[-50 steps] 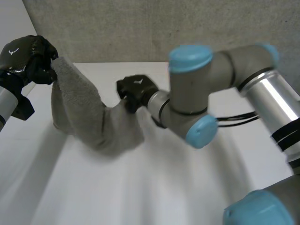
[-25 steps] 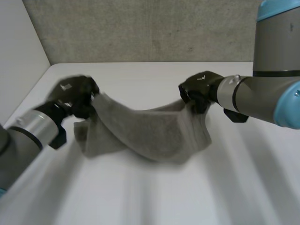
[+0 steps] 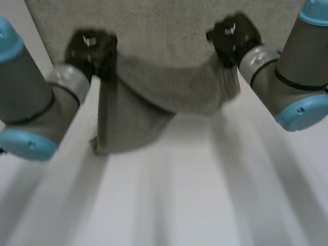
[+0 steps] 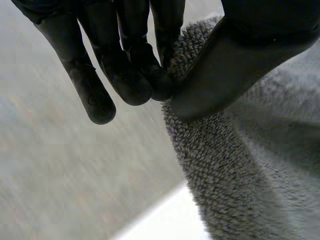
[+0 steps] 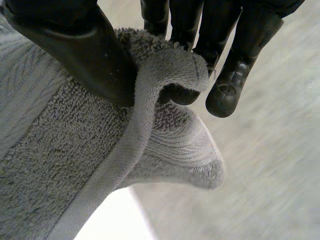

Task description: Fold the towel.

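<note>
At 10 o'clock in the head view, the left hand (image 3: 92,46) pinches one top corner of the grey towel (image 3: 148,102) between thumb and fingers (image 4: 127,75); at 1 o'clock the right hand (image 3: 233,33) is clamped likewise on the opposite corner, thumb pressed against a rolled hem. Between them the towel sags above the white table (image 3: 195,205), its longer drape hanging below the left hand toward 8 o'clock

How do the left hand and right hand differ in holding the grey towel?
The left hand pinches the towel edge between thumb and fingertips; the right hand has the hem curled over its fingers. Below the left hand the towel hangs long; below the right hand, short. Both grip it.
</note>
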Available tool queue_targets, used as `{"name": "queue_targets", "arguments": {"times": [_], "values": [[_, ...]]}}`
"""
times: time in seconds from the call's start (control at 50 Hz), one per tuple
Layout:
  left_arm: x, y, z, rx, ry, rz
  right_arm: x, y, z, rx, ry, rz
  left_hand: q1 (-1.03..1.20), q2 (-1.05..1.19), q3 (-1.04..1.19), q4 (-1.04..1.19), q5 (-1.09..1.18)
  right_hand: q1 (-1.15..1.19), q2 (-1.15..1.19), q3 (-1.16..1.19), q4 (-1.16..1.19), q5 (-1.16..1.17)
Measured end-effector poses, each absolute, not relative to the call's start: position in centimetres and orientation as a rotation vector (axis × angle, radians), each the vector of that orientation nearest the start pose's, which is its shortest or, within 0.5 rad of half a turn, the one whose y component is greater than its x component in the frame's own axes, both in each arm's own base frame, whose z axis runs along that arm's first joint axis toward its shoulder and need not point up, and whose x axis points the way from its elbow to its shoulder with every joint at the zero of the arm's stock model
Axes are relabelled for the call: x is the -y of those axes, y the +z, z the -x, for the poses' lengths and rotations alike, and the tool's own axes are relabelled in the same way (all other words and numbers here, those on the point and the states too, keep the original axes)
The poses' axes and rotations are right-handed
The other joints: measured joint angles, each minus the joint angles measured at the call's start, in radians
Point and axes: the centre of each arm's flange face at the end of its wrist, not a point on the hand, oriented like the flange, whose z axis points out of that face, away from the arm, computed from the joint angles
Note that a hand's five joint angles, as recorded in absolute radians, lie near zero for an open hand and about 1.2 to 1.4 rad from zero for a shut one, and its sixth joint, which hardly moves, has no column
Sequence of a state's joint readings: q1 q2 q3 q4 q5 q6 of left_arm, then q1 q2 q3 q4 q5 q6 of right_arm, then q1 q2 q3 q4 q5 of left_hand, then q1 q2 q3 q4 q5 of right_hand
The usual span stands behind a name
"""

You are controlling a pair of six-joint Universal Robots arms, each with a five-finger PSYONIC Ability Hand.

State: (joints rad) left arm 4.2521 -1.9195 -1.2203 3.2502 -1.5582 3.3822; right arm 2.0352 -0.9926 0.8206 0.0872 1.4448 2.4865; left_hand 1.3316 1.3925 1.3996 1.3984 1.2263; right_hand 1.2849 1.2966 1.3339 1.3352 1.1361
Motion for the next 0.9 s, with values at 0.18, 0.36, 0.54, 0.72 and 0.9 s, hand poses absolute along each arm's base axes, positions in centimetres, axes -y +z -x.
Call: {"name": "queue_targets", "arguments": {"times": [0.18, 0.36, 0.54, 0.72, 0.9], "values": [[27.1, 36.4, 30.1, -1.918, -2.666, -0.673, 32.8, 36.6, -32.6, -1.39, -2.617, 1.058, 0.0, 0.0, 0.0, 0.0, 0.0, 0.0, 0.01, 0.001, 0.0, 0.0], [22.5, 28.0, 30.5, -2.149, -2.449, -0.863, 32.6, 30.2, -31.6, -1.628, -2.225, 1.38, 0.0, 0.0, 0.0, 0.0, 0.0, 0.0, 0.016, 0.002, 0.0, 0.0], [17.2, 17.7, 30.9, -2.382, -2.143, -1.133, 32.0, 22.4, -28.1, -1.885, -1.69, 1.729, 0.0, 0.0, 0.0, 0.0, 0.0, 0.0, 0.016, 0.003, 0.0, 0.0], [13.9, 16.5, 31.8, -2.448, -2.024, -1.31, 32.5, 21.6, -25.3, -2.043, -1.606, 1.727, -0.55, -0.611, -0.616, -0.601, -0.611, 0.0, 0.019, 0.004, 0.0, 0.0], [13.0, 20.7, 31.8, -2.445, -2.059, -1.373, 32.2, 21.8, -24.7, -2.074, -1.612, 1.692, -1.139, -1.202, -1.208, -1.207, -1.192, 0.0, 0.02, 0.004, 0.0, 0.0]]}}
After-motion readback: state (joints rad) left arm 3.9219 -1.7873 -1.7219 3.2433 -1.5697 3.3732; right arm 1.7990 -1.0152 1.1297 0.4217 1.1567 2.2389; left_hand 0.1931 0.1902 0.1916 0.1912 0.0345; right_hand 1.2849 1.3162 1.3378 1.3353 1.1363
